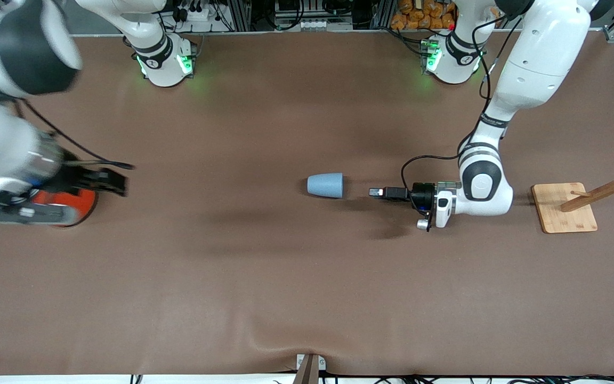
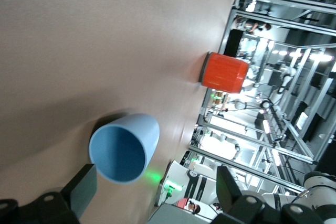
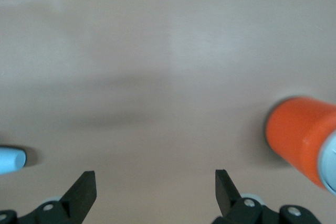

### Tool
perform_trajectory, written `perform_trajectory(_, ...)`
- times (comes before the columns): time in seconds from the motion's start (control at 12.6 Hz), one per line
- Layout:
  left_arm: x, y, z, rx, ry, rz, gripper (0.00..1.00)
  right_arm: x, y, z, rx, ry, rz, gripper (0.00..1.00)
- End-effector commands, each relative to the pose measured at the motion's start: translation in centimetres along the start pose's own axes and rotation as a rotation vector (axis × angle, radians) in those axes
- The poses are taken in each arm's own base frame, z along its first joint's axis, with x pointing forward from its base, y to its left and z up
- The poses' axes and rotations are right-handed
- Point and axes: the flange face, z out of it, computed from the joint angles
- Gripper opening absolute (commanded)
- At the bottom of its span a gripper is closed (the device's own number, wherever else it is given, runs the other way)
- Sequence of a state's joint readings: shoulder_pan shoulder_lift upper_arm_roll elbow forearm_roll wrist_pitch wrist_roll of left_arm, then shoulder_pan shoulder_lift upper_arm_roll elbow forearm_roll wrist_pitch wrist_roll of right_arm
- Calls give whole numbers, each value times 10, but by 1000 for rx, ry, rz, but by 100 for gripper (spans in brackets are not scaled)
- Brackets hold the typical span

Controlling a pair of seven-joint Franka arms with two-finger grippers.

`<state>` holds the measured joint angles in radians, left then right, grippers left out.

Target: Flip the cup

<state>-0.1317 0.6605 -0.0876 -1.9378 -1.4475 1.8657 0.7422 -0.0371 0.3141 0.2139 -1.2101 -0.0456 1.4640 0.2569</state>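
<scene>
The light-blue cup (image 1: 325,185) lies on its side in the middle of the table, its open mouth toward the left arm's end. My left gripper (image 1: 375,192) is held level just above the table, a short way from the mouth and pointing at it. In the left wrist view the cup's mouth (image 2: 123,148) faces me, off toward one finger, and the left gripper (image 2: 156,190) is open and empty. My right gripper (image 1: 118,181) is over the table at the right arm's end, open and empty (image 3: 155,188). The cup shows as a sliver in the right wrist view (image 3: 10,160).
An orange can (image 1: 67,205) stands at the right arm's end, partly hidden under the right hand; it also shows in the left wrist view (image 2: 224,72) and the right wrist view (image 3: 299,137). A wooden mug rack (image 1: 579,205) stands at the left arm's end.
</scene>
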Motion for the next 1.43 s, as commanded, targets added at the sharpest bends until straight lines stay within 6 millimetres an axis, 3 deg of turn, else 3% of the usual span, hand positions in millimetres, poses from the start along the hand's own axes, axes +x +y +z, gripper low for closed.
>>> perform_trajectory(0.0,-3,-14,26,-50,36,50,100,-52,47,-26,39,-1,83,100)
perform_trajectory(0.16,-4,-19,30,-49,35,49,94,-85,53,-34,35,19,96,100)
perform_trajectory(0.32,-7,-21,34,-44,30,44,88,-101,73,-37,38,42,121,100)
perform_trajectory(0.48,-8,-20,40,-24,31,49,76,-98,80,-38,37,53,134,100)
perform_trajectory(0.72,-13,-16,62,-26,34,43,74,-89,77,-51,35,74,129,100)
perform_trajectory(0.96,-14,-18,68,-9,41,43,72,-82,77,-48,35,68,130,100)
perform_trajectory(1.11,-16,-21,69,-6,39,35,68,-82,83,-47,35,64,139,100)
perform_trajectory(1.35,-26,-20,88,-23,34,18,68,-80,95,-46,33,60,161,100)
